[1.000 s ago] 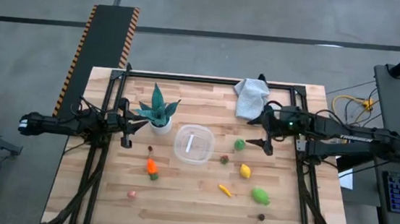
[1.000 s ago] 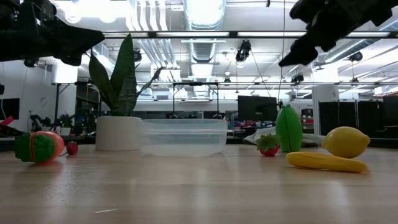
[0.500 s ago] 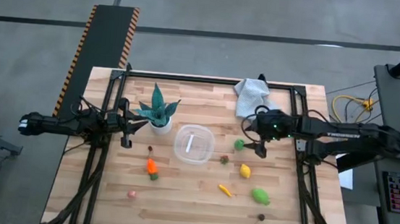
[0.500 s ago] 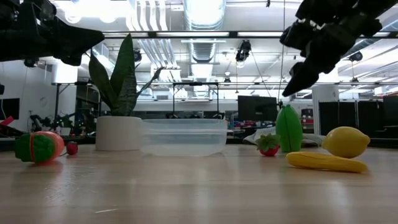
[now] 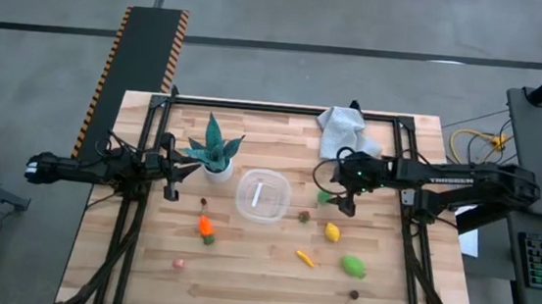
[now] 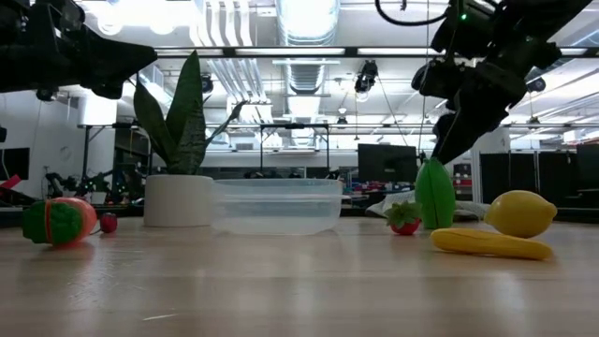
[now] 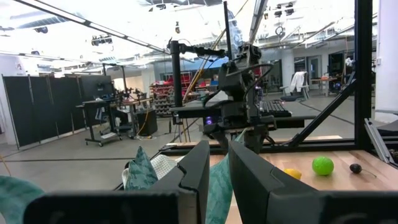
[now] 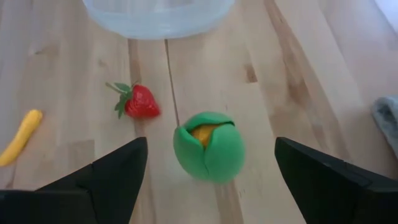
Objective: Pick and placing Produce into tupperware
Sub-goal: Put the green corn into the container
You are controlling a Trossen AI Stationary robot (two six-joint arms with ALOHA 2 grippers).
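Both right gripper (image 8: 205,165) jaws wide above green piece (image 8: 208,146)

My two arms are dark, slim and jointed, with black cables looping over them. A small green light glows on the right arm's wrist, white lettering runs along its forearm, and each claw's fingers are matte black wedges.

Clear glossy plastic tupperware (image 5: 262,197); matt planked wood table (image 5: 260,279); soft grey cloth (image 5: 342,131).
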